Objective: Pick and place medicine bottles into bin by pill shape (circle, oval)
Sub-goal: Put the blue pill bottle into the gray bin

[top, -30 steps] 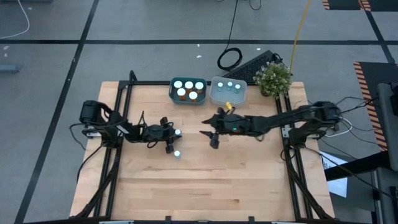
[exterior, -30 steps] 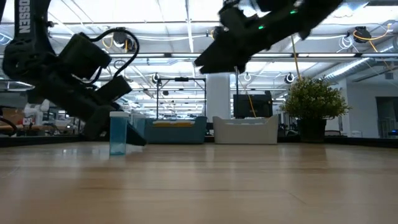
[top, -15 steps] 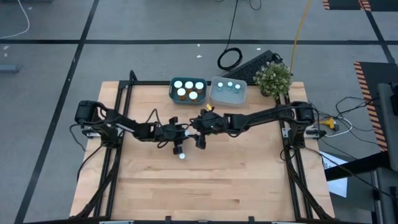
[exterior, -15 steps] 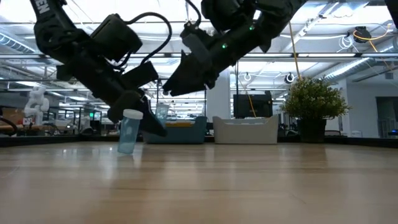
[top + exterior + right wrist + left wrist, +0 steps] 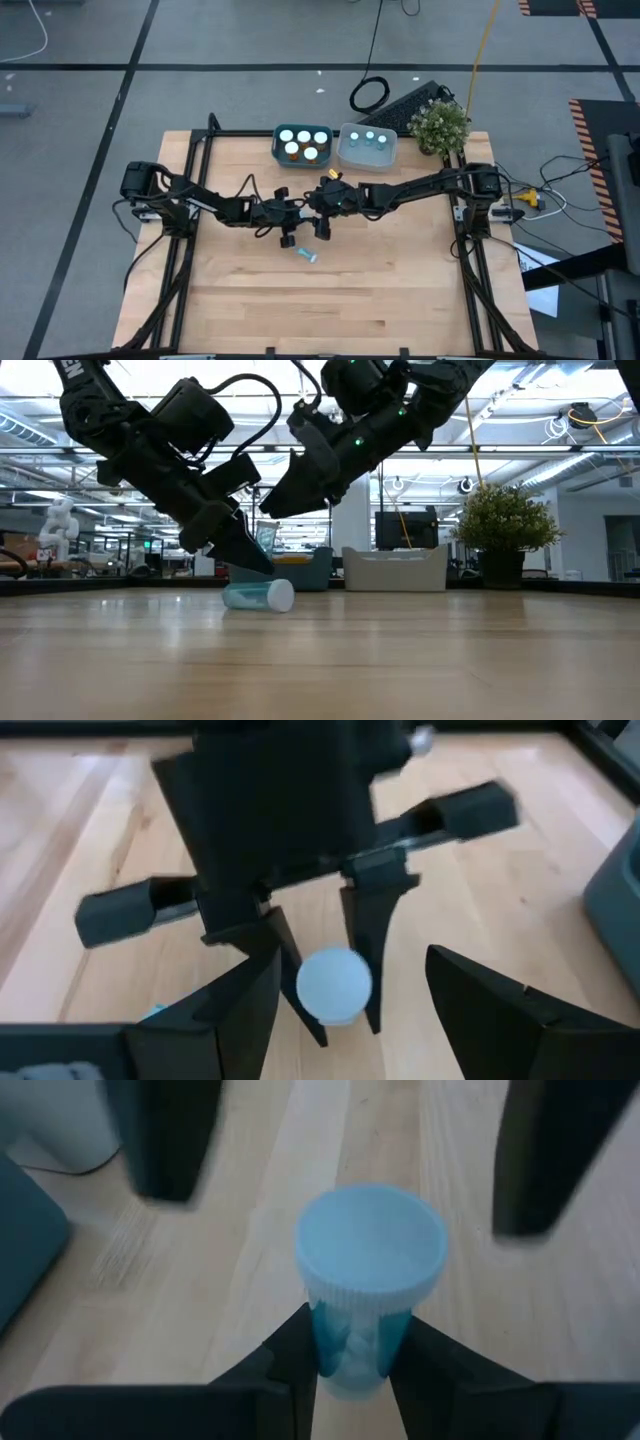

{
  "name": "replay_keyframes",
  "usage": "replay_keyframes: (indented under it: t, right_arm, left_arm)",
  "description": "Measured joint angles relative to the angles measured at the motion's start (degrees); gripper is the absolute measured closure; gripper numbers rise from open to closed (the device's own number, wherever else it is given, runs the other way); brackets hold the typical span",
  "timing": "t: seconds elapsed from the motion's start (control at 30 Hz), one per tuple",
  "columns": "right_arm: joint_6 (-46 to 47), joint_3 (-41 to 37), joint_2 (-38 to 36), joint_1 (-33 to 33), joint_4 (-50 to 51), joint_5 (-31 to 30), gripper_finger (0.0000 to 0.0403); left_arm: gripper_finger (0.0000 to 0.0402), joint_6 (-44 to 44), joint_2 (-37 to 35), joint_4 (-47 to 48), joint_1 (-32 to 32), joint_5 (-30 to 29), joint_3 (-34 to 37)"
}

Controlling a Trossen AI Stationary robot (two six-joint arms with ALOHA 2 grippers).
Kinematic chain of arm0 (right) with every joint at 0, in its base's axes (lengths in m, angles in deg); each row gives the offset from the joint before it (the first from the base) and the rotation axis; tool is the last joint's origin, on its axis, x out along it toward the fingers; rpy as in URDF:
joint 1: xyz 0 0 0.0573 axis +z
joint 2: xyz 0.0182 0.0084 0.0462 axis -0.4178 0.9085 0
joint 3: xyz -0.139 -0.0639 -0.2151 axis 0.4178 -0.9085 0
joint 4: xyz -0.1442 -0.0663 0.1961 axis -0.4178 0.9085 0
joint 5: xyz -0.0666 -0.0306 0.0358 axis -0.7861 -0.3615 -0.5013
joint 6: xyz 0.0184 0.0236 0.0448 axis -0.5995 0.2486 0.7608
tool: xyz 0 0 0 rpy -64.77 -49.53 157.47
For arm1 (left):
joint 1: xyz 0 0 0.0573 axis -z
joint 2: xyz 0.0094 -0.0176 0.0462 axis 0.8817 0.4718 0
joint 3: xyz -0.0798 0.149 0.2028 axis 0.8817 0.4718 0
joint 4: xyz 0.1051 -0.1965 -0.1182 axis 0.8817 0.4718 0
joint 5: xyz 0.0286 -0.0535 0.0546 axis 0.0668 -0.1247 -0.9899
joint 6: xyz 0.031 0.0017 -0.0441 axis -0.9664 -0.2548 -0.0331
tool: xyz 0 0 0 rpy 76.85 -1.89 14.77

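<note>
Wood table (image 5: 400,290), blue bottle (image 5: 306,255) lying flat, left tool (image 5: 355,1335) clamping second bottle (image 5: 370,1260), right tool (image 5: 350,968) spread, lit hall (image 5: 590,530)

Both arms are built of matte black, boxy links with rounded joint housings. Thin black cables loop loosely along each one. The left arm (image 5: 150,445) carries white lettering near its upper link. The right arm (image 5: 400,405) shows small green indicator lights and, seen from above, an orange-yellow spot close to its wrist. Each tool has two flat, tapering dark fingers.
</note>
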Motion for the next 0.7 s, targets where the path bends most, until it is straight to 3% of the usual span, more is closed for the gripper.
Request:
replay_keyframes:
  t: [0.33,0.7]
  right_arm:
    - [-1.18,-0.02,1.67,0.01,-1.34,-0.02,0.0168]
    - [-1.09,-0.02,1.67,0.03,-1.4,0.16,0.0266]
  left_arm:
    - [0.0298,0.26,-0.02,-0.61,0.0,0.02,-0.02]
    - [0.0298,1.12,-0.04,-1.09,0.0,0.02,-0.02]
